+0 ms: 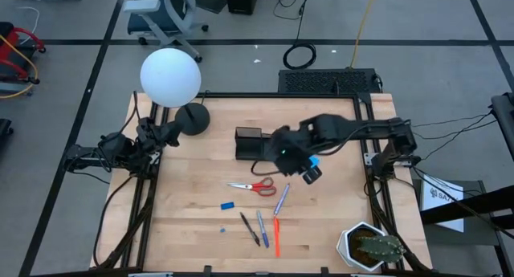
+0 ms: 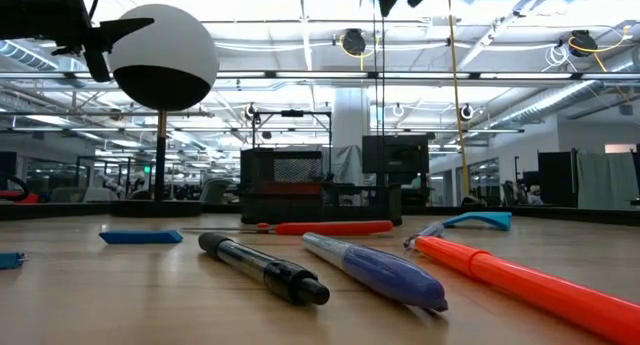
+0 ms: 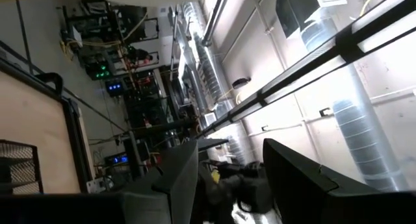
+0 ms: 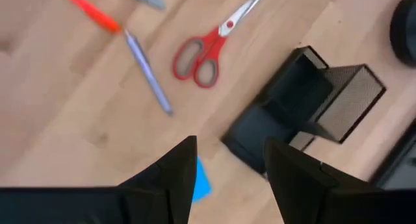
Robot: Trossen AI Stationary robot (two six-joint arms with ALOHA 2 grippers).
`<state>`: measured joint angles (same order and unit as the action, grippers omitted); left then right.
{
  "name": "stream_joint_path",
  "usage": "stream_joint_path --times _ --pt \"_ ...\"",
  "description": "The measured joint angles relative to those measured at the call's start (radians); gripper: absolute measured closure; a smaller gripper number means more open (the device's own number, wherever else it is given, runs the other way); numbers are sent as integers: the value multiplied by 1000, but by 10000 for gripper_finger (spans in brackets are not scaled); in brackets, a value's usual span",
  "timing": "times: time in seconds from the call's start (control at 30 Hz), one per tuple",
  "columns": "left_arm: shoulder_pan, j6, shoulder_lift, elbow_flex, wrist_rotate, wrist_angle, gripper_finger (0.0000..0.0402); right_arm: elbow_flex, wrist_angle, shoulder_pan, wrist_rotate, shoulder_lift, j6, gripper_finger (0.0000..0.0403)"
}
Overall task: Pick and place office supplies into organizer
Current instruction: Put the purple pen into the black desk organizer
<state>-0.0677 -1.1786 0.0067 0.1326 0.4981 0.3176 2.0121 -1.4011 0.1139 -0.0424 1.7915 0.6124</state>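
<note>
Two arms work over one wooden worktop (image 1: 193, 229). At the far left, the left pincer (image 1: 170, 134) rests beside the round black base (image 1: 193, 118) of a lamp with one white globe (image 1: 170, 76); its wrist view looks out into the room, with both dark fingers (image 3: 172, 178) parted and nothing between them, so it is released.

One small blue piece (image 1: 221, 227) lies near the front, and one flat blue eraser-like bar (image 1: 227, 205) lies just beyond it. To their right lies one pair of red-handled scissors (image 1: 253, 186), blades pointing left. Nearer the front edge are four pens: one black pen (image 1: 247, 226), one blue pen (image 1: 262, 227), one orange pen (image 1: 277, 237) and one greyish pen (image 1: 282, 199), the last lying farther back and tilted, its near end close to the orange pen's far end.

One black organizer (image 1: 250, 143) stands farther back, in the middle of the worktop, beyond the scissors; from the right wrist view its mesh section (image 4: 348, 97) rises taller than the low compartments.

The right pincer (image 1: 310, 171) hangs above the worktop just right of the organizer. Its fingers (image 4: 170, 175) are spread and grasp nothing; one bright blue square pad (image 4: 201, 178) lies on the wood beneath them.

At the near right corner stands one potted cactus (image 1: 371, 246).
</note>
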Motion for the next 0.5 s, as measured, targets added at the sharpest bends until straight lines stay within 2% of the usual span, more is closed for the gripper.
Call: stream_joint_path --times 0.23,0.5 --pt "0 2 0 0 1 0 222 -49 42 37 -7 56 112 234" --pt "0 14 0 0 1 1 222 -225 185 78 5 57 134 234"
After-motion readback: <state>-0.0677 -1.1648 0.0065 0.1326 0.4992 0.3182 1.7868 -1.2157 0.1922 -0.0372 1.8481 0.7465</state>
